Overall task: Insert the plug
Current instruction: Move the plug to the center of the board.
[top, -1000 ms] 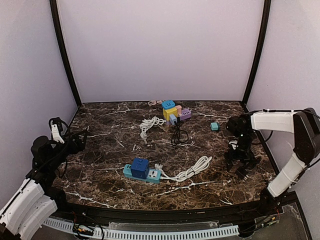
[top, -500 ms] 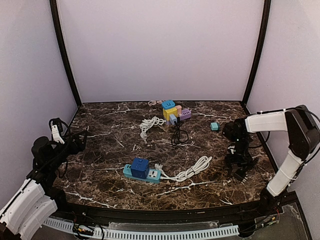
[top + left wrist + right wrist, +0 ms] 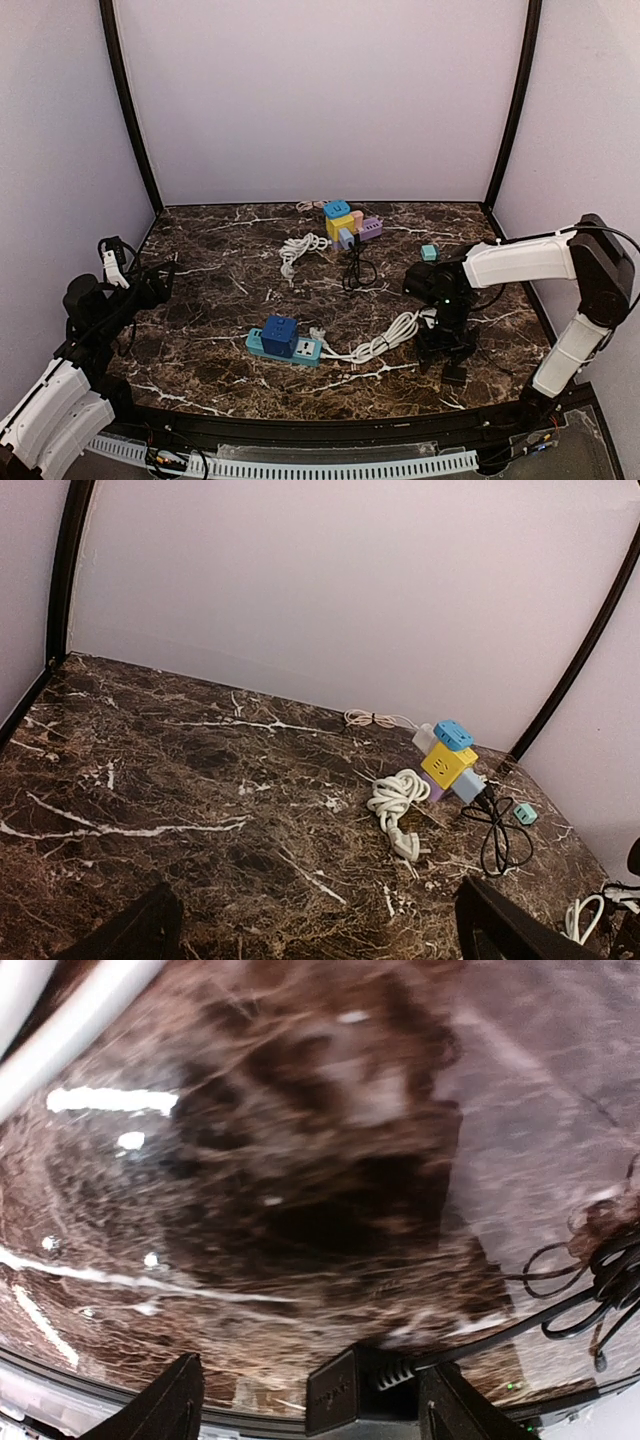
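— Right arm [image 3: 520, 258] has swung inward from the right side; I see the right gripper [image 3: 443, 352] spread over the small black plug [image 3: 340, 1392], which lies loose on the dark marble table [image 3: 220, 300].
— Left?
— The left gripper [image 3: 318, 895] is spread too, idle. Closing off-centre could skid the plug; its black cord [image 3: 560, 1305] may snag before the teal power strip [image 3: 308, 350].

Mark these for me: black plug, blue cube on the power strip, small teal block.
black plug [image 3: 345, 1392]: right wrist view, on the plug's body, left of its cord.
blue cube [image 3: 279, 333]: top external view, on its top face.
small teal block [image 3: 429, 253]: top external view, on its middle.
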